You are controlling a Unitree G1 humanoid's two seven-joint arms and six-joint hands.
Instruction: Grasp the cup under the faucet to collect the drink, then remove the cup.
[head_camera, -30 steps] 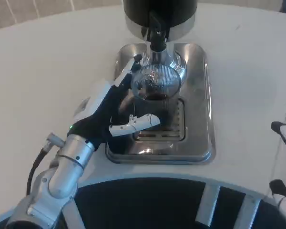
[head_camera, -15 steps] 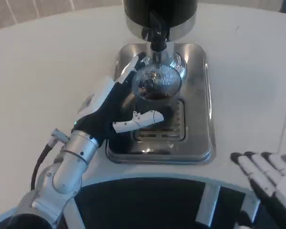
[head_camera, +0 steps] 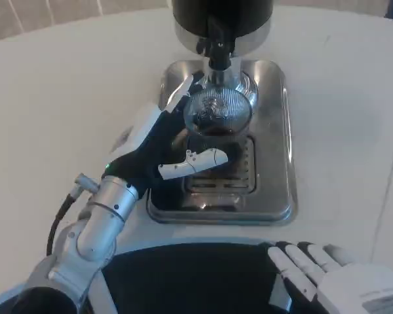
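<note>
Steel tray (head_camera: pixel 275 137) bears the cup (head_camera: pixel 217 121) under the faucet (head_camera: pixel 217 49), left hand (head_camera: pixel 158 147) open around it; right hand (head_camera: pixel 334 281) spread, empty.

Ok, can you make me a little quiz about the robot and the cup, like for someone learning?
1. True or false: the left robot hand holds the cup.
2. What does the cup stand on? A) bare table B) metal tray C) a plate
3. Fill in: the cup sits right under the ____.

Key: 1 false; 2 B; 3 faucet. There is dark drink in the cup, and the right robot hand waits near the bottom edge, fingers apart, holding nothing.
</note>
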